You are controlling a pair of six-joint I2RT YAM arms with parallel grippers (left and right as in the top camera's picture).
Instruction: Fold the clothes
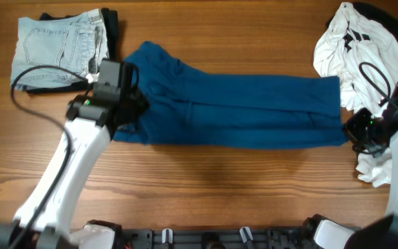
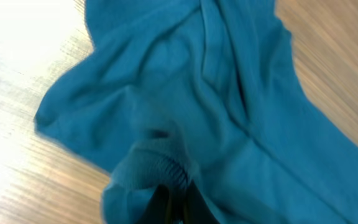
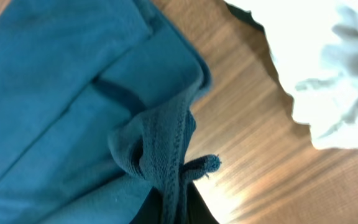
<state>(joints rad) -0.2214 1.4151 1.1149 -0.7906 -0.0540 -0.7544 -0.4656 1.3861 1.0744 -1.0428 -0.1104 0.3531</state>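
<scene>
Top-left: denim shorts (image 1: 57,48) folded on the tabletop (image 1: 220,187). Left gripper (image 1: 131,114) is clamped on the ribbed edge at the left end of the blue garment (image 1: 240,111), which lies mid-table with its near edge held up, long axis left-right between the arms. Right gripper (image 1: 351,131) is pinched on the ribbed cuff at its right end, just beside the crumpled white garment (image 1: 354,48). Each arm holds its nearer end, so the fold probably means bringing the near edge over to the far one.

Top-down overhead; wrists near blue garment (image 2: 229,93)
</scene>
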